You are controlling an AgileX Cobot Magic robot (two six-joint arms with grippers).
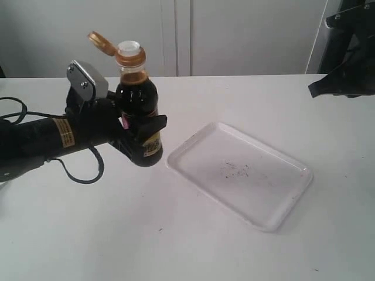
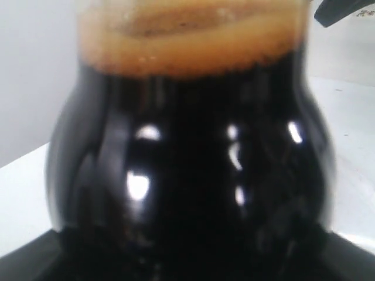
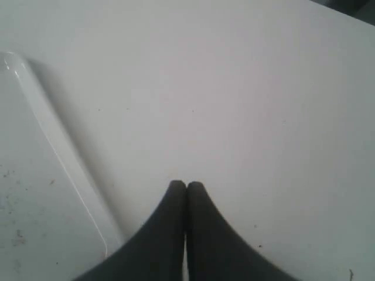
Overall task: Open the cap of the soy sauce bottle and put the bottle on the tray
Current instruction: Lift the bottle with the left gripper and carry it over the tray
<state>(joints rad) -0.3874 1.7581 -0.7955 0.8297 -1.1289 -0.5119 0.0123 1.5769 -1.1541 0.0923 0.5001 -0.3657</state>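
Observation:
The soy sauce bottle stands upright at the left, dark liquid filling it, held round its body by my left gripper, which is shut on it. Its copper-gold cap is flipped back on the hinge, baring the white spout. In the left wrist view the bottle fills the picture and the fingers show dark and blurred at the bottom, on both sides of it. The white tray lies just right of the bottle, nothing on it but dark specks. My right gripper is shut and holds nothing, over bare table beside the tray's rim; in the exterior view it sits at the far right.
The white table runs under everything. Grey cabinet doors form the back wall. A black cable loops under the left arm.

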